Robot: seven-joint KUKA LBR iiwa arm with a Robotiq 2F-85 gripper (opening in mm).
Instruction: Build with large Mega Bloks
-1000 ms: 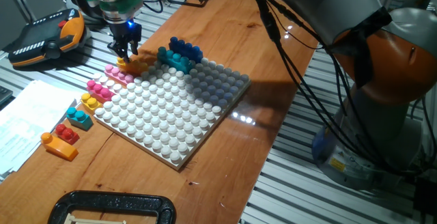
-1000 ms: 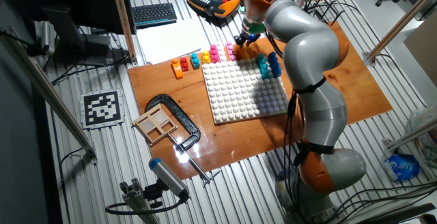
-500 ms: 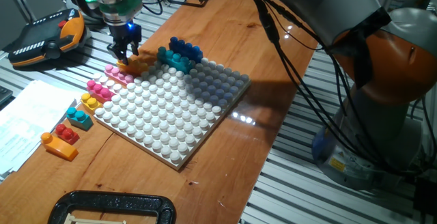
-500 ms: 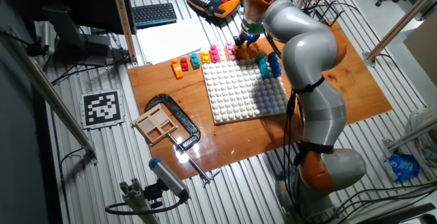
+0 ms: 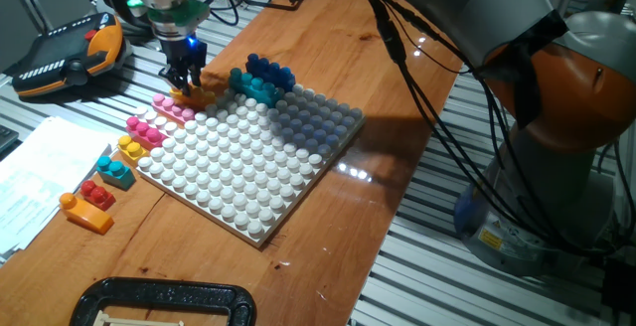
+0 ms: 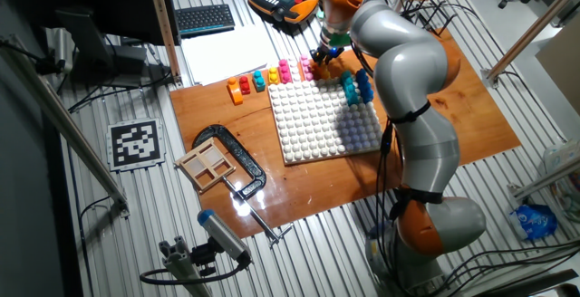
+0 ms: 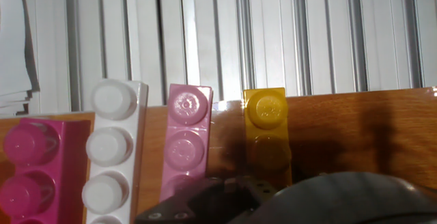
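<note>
Orange brick (image 5: pixel 195 92) sits between the gripper's (image 5: pixel 183 81) narrowed fingers, apparently pinched; the light pink brick (image 5: pixel 171 106) just beside could get knocked.

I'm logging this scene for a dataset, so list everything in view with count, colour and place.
Baseplate: one, white, studded, mid-table.
Blue brick: one, on the baseplate's far corner.
Teal brick: one, beside the blue brick.
Orange-yellow brick: one, under the end effector.
Pale pink brick: one, by the baseplate's edge.
Magenta brick: one, past a white brick along that edge.
Small bricks: yellow, teal, red, orange, in a row near the paper.
Paper: white sheets, table's end.
Clamp: one, black, near the table edge.
Pendant: one, black and orange, off the table.
Keyboard: one, black.
End effector: dark fingers down at the orange-yellow brick; grip unclear.
</note>
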